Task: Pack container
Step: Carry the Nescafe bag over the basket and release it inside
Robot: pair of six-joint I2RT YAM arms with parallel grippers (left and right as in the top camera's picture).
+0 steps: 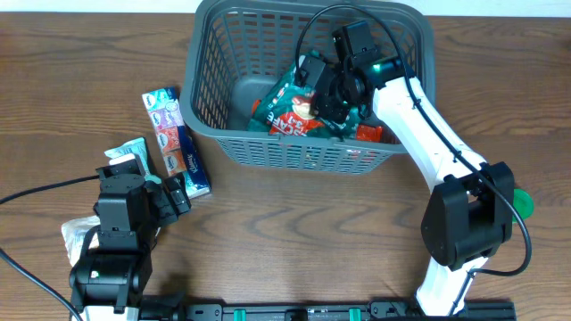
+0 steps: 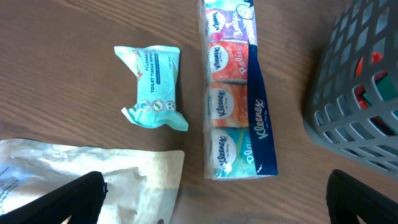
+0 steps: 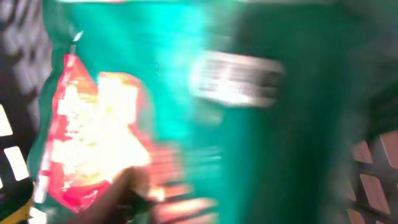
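Your right pincer [image 1: 328,89] hung inside the container [image 1: 303,153], close over a green bag [image 1: 287,109]; whether it clenched, I cannot tell. Your left pincer [image 2: 216,198] stood released, tissue pack [image 2: 233,93] just ahead.

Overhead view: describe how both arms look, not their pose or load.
The right arm has white tubular links between bulky black joint housings and a thin black cable looping over its wrist. The left arm is black and blocky, with a floor-side cable trailing left; its fingers are matte black.
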